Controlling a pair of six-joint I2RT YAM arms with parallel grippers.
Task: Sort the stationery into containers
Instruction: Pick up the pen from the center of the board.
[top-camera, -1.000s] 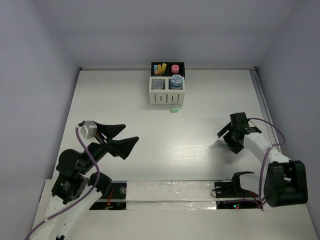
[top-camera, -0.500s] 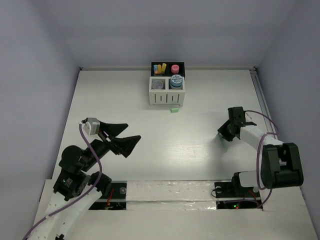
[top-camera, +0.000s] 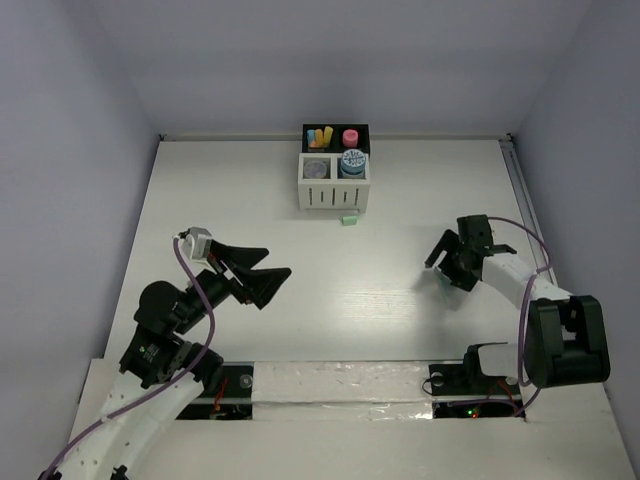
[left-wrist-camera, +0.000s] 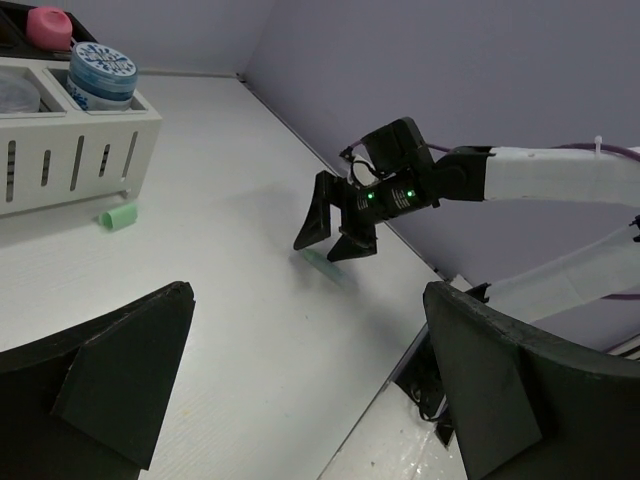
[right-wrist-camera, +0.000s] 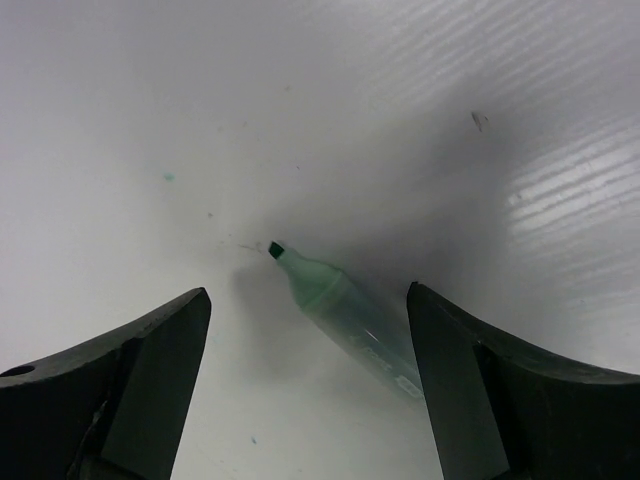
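Observation:
A green uncapped highlighter (right-wrist-camera: 350, 318) lies flat on the white table between the fingers of my open right gripper (right-wrist-camera: 305, 345), which hovers just above it. In the left wrist view the highlighter (left-wrist-camera: 322, 264) lies under that gripper (left-wrist-camera: 335, 235). From above, the right gripper (top-camera: 449, 263) is at the right of the table. The organiser (top-camera: 335, 183) stands at the far middle, with yellow and orange stubs (top-camera: 321, 136), a pink stub (top-camera: 350, 137) and a blue-white roll (top-camera: 351, 161) in it. A green cap (top-camera: 349, 219) lies in front of it. My left gripper (top-camera: 258, 272) is open and empty.
The white front bin on the left holds a greyish round item (top-camera: 316, 169). A raised rail (top-camera: 520, 190) runs along the table's right edge. Taped strip and cables lie at the near edge (top-camera: 340, 382). Walls close in on the left, right and back.
My right gripper has turned and shifted slightly left over the highlighter, its fingers still open. My left gripper has moved a little to the right and lower.

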